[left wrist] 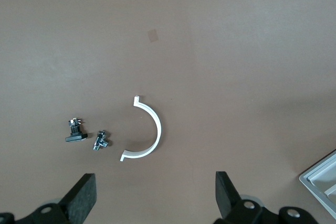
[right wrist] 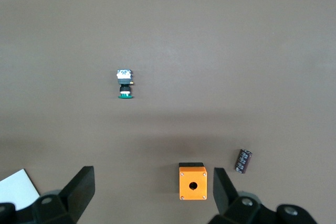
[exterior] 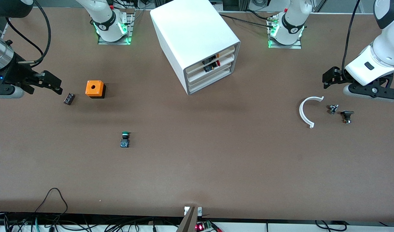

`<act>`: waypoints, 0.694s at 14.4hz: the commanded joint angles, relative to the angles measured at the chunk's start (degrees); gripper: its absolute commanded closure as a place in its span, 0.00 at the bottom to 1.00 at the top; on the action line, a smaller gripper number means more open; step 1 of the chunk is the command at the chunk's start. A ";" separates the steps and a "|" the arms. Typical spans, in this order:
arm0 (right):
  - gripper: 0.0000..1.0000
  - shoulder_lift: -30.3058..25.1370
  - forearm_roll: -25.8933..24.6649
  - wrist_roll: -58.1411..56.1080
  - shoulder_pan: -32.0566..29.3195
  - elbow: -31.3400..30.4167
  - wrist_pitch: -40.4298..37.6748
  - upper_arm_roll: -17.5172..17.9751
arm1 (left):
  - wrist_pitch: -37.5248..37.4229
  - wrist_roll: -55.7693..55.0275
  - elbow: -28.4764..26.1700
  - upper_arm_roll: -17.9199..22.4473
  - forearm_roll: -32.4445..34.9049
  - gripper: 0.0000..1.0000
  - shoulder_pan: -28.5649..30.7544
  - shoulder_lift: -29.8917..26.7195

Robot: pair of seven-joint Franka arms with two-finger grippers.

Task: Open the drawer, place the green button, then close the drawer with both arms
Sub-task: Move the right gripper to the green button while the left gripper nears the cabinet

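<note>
Front view: both grippers, left gripper [exterior: 327, 79] and right gripper [exterior: 53, 84], spread wide and empty over the table ends, waiting, since drawer [exterior: 213, 78] shut and button [exterior: 125, 139] untouched.

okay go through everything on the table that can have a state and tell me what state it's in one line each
drawer: lowest of the cabinet's three, shut.
two upper drawers: shut, small parts visible inside.
button: lying on its side on the table, not held.
orange box: hole facing up, nothing in it.
left gripper: open, empty, over the white half ring.
right gripper: open, empty, over the table by the small black cylinder.
</note>
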 commanded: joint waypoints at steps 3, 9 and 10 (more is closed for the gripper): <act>0.00 1.52 -0.03 0.69 -0.06 3.54 -0.58 0.12 | -1.90 1.27 1.58 -0.08 -1.79 0.00 0.17 0.31; 0.00 4.43 2.25 1.31 2.75 3.72 1.35 0.38 | -2.25 1.27 1.67 -0.08 -1.79 0.00 0.17 0.31; 0.00 5.22 2.25 1.22 2.92 3.72 1.35 0.38 | -2.25 1.27 1.58 -0.08 -1.79 0.00 0.17 0.31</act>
